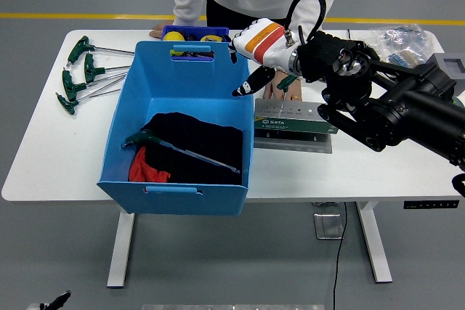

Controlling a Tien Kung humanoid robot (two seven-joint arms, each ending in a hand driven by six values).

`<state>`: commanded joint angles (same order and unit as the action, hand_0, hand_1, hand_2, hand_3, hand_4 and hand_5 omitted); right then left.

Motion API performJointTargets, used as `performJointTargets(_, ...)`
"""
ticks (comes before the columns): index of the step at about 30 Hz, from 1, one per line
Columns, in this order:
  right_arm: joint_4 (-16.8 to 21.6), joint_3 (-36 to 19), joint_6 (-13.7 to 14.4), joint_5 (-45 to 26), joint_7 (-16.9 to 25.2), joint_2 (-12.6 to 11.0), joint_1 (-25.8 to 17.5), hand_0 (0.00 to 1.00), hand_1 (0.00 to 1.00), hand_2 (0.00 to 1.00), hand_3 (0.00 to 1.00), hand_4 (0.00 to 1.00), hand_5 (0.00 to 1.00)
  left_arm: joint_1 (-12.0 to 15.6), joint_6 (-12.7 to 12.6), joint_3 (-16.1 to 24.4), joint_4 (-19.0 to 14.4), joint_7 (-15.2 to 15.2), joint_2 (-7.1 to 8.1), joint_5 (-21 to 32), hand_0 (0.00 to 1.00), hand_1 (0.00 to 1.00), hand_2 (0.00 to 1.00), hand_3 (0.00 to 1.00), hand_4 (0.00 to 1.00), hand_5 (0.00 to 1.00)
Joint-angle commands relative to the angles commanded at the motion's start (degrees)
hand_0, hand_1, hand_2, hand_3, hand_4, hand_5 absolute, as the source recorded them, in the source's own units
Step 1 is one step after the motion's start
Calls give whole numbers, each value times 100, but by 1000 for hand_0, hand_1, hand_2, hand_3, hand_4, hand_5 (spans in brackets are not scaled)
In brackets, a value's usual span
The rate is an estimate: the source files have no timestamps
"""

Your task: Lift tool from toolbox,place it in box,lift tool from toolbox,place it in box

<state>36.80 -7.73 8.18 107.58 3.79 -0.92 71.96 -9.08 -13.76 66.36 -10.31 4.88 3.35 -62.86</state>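
Observation:
A big blue box [134, 85] holds black and red cloth and one green-handled T-wrench [149, 139] lying on the cloth. The green toolbox rack [290, 117] sits just right of the box, with a green-handled tool [286, 83] standing in it. My right hand [240, 70], white with an orange band, hovers over the box's right wall next to the rack, fingers spread and holding nothing. A person's hand [273, 92] rests on the rack's far side.
Several green T-handle wrenches [81, 74] lie at the table's left end. A small blue bin [190, 33] with yellow items stands behind the box. A plastic bag [396, 40] and a grey block [450, 63] are at the back right. The person's other hand [155, 33] rests at the far edge.

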Motion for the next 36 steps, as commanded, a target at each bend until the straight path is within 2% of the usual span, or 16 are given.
performJointTargets(3, -245, 84, -42, -50, 8, 92, 21, 778, 684, 723, 605, 998, 689, -39, -1, -17, 0, -1, 9, -16, 738, 754, 757, 698, 706, 641)
performJointTargets(5, -314, 136, -76, -47, 20, 92, 27, 780, 671, 702, 569, 998, 693, -59, -5, -20, 0, -1, 15, -23, 738, 753, 756, 697, 708, 638)
performJointTargets(10, -520, 240, -93, 70, 75, 92, 9, 780, 671, 702, 569, 998, 693, -120, -19, -40, 0, 5, 31, -41, 738, 753, 756, 697, 708, 638)
performJointTargets(11, -583, 261, -94, 76, 89, 92, 3, 779, 623, 637, 484, 998, 704, -130, -21, -49, 0, 6, 35, -44, 737, 753, 754, 698, 708, 637)
performJointTargets(14, -679, 345, -118, 75, 127, 92, -10, 779, 623, 637, 484, 998, 704, -133, -27, -43, 0, 3, 43, -57, 737, 753, 754, 698, 708, 637)
performJointTargets(36, -652, 716, -244, 5, 247, 89, -200, 767, 579, 566, 401, 998, 743, -178, -88, -54, 0, -29, 51, 9, 731, 748, 746, 695, 711, 634)
